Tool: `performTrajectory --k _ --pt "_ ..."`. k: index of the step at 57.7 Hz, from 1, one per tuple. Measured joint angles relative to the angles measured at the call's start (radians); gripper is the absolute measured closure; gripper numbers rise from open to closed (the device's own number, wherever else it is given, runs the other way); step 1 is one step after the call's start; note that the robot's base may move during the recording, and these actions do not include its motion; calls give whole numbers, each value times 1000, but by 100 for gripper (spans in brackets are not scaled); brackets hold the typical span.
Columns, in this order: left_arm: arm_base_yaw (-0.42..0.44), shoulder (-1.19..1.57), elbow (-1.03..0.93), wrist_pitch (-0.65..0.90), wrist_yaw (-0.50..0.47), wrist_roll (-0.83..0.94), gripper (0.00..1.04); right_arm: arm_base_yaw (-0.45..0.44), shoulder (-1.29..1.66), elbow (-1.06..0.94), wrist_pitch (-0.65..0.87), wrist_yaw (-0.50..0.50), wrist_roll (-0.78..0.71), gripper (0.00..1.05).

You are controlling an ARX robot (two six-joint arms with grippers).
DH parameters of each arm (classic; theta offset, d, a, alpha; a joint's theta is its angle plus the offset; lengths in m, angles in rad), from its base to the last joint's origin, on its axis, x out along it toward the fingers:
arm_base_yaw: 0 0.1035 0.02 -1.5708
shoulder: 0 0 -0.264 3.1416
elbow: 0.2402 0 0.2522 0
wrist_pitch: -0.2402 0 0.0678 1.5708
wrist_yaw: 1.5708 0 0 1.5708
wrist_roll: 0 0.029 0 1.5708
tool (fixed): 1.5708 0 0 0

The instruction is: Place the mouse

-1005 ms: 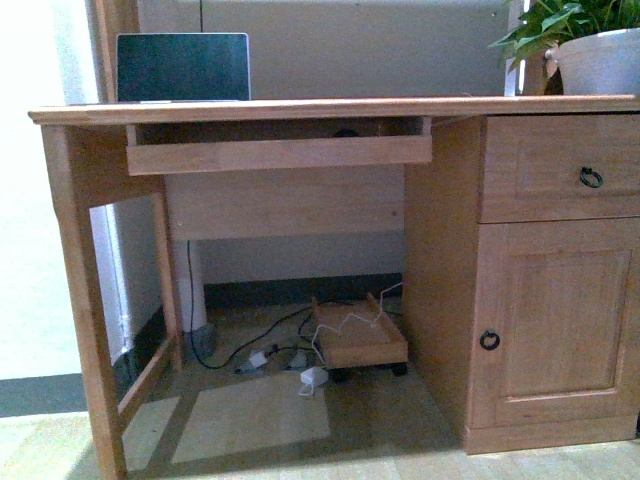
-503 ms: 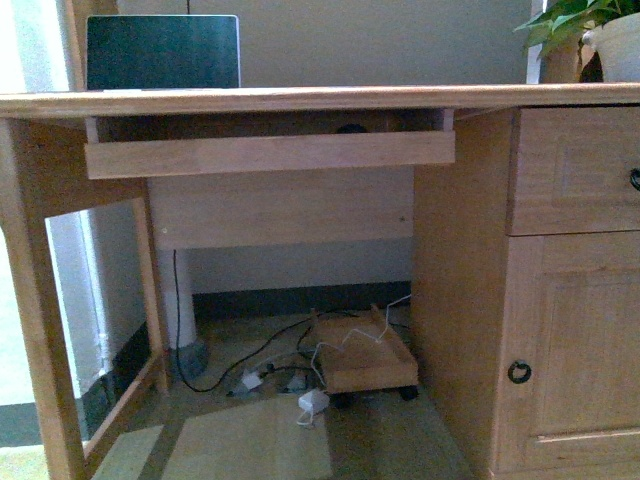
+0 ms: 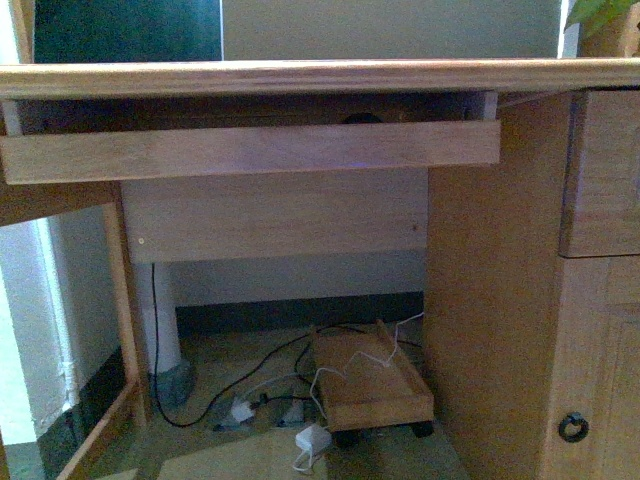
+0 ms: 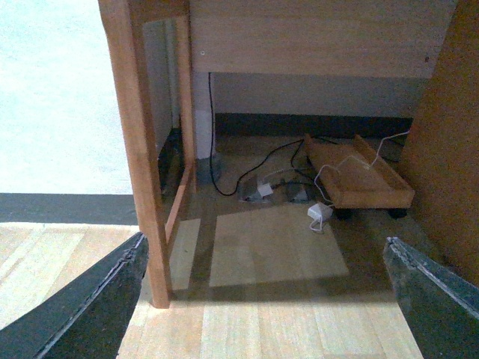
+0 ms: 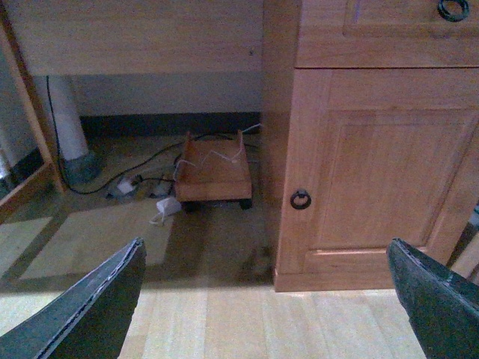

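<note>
In the front view, the mouse (image 3: 362,118) is only a small dark domed top peeking over the front board of the pull-out tray (image 3: 250,150) under the desktop; the rest of it is hidden. Neither arm appears in that view. In the left wrist view, my left gripper (image 4: 262,314) is open and holds nothing, low over the wooden floor beside the desk's left leg (image 4: 138,149). In the right wrist view, my right gripper (image 5: 262,314) is also open and holds nothing, in front of the cabinet door (image 5: 382,179).
A laptop screen (image 3: 125,30) stands on the desktop (image 3: 300,75) at the far left, and a plant leaf (image 3: 600,12) shows at the far right. Under the desk lie a wheeled wooden stand (image 3: 370,385), cables and a white adapter (image 3: 312,438). The cabinet has a ring handle (image 3: 573,427).
The front view has moved closer to the desk. The tray and desktop now fill more of the frame, while the laptop and plant have slid toward the upper corners.
</note>
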Motion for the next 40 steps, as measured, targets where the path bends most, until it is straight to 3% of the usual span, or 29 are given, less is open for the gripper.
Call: performTrajectory --k 40 --pt "0 -2 0 0 0 0 8 0 0 0 0 0 0 7"
